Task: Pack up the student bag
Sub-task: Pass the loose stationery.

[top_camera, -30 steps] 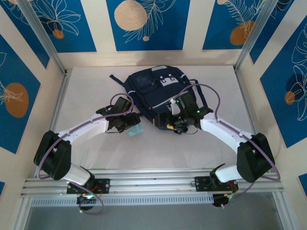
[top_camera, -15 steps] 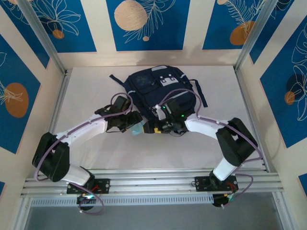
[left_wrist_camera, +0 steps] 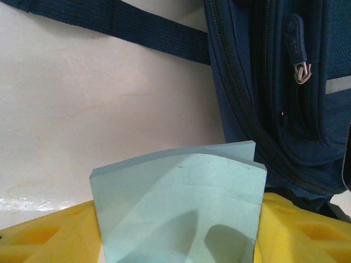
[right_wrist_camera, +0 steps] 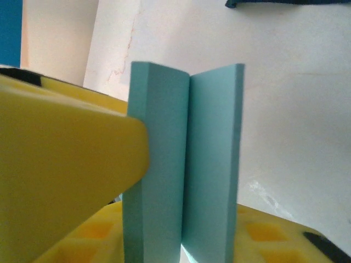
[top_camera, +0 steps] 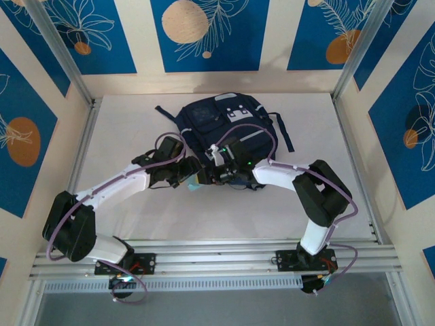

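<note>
L fingers (left_wrist_camera: 44, 241) clamp blue pad (left_wrist_camera: 175, 203) (beside bag (left_wrist_camera: 274, 82)); R fingers (right_wrist_camera: 60, 164) touch it, grip unclear.

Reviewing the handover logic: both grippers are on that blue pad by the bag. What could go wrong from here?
1. The left gripper clamps the blue pad and it bows; with the right gripper on it too, any pull apart could crease or drop it.
2. Both wrists crowd the near edge of the bag, so they may knock each other or shove it.
3. The zips facing the pad look closed; no opening shows here.
</note>
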Tool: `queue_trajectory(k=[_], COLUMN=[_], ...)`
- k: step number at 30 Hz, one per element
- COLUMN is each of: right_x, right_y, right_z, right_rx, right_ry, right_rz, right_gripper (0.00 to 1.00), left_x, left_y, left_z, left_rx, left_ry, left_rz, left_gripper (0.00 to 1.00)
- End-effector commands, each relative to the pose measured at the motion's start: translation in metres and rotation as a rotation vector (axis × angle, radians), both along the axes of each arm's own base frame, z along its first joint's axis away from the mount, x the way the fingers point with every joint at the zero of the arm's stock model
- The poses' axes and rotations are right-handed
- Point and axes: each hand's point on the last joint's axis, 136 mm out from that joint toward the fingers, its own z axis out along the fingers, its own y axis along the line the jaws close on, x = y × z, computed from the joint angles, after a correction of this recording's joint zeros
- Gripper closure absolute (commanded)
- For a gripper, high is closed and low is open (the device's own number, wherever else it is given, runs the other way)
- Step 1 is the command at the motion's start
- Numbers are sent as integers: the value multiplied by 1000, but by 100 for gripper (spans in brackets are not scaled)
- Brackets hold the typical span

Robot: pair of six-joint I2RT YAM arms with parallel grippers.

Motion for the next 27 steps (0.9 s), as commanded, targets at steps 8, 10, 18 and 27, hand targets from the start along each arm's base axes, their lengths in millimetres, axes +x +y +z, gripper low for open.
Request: queue_trajectory(k=[8,10,18,27], right_x=[-2,-3,-1,26], right_y=[-11,-14,-61,-177], right_z=[22,23,33,67], right_rx=[46,41,-23,-104], right_ry=[-1,3,24,58], right_rz=[-17,-17,-102,-437], right_gripper=[92,97,100,100], left_x=[8,12,40,57], left_y=[-3,0,-1,-68], left_z=[15,23,67,68], left_rx=[-8,19,121,216], left_ry=[-40,-65,-254,-330], left_rz=[2,-5,-146,-640], left_gripper=[5,0,0,11])
